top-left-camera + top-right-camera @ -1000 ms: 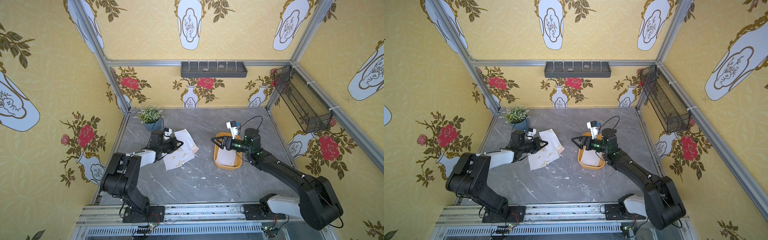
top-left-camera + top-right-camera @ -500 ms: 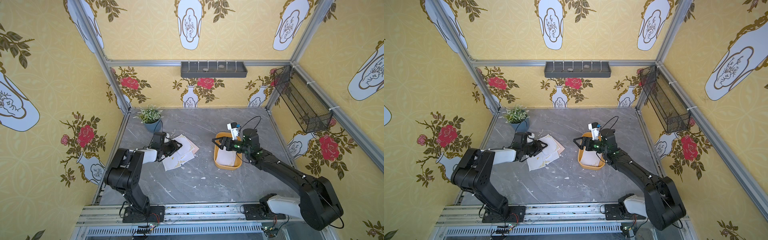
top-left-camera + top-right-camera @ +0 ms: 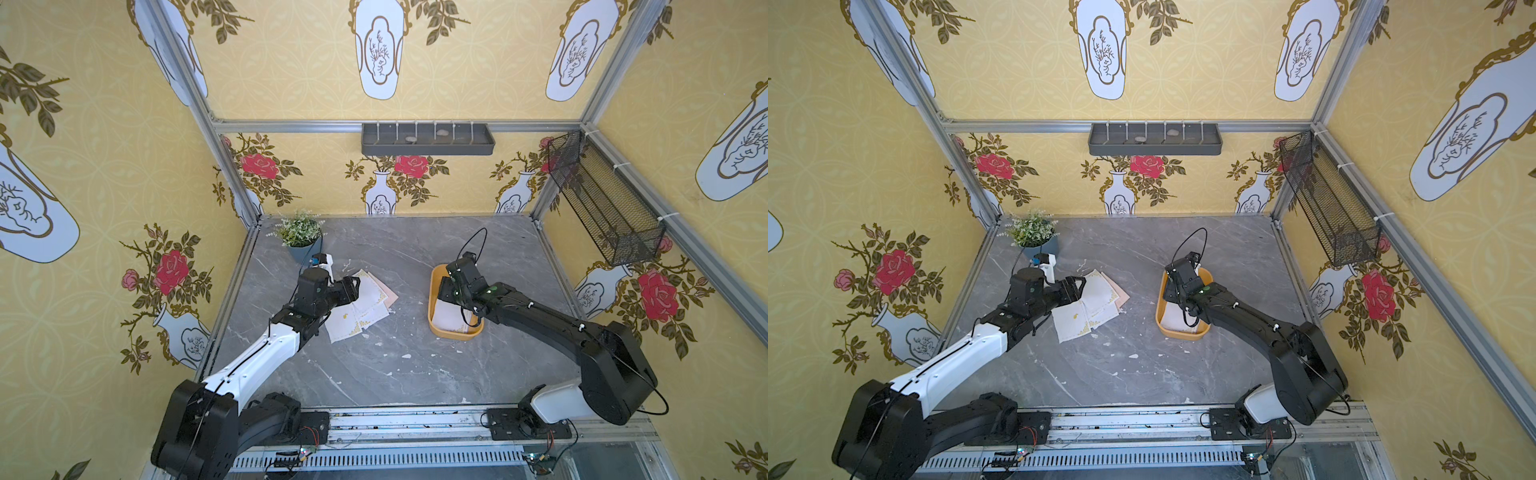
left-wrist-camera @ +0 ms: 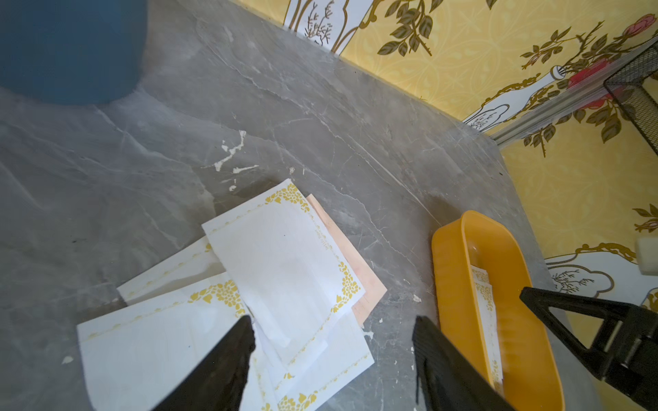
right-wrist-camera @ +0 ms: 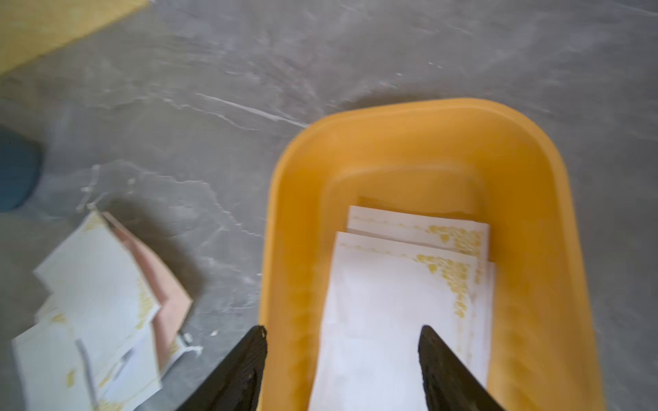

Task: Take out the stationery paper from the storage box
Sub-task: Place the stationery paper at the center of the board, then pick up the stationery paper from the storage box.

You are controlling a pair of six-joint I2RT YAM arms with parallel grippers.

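Stationery paper lay in the near half of the storage box, beneath the right end effector, whose jaws stood apart, holding nothing. To the left, loose sheets lay fanned on the desk under the left end effector, likewise spread and empty.

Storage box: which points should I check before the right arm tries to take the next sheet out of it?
1. Paper in the storage box: ok, at least two white sheets lie inside.
2. Right tool open: ok, jaws apart, holding nothing.
3. Both fingers inside the walls: not ok, one finger seems to be over the box wall.
4. Right tool touching those sheets: cannot tell.
5. Left tool free: ok, open above the pile outside the box, holding nothing.
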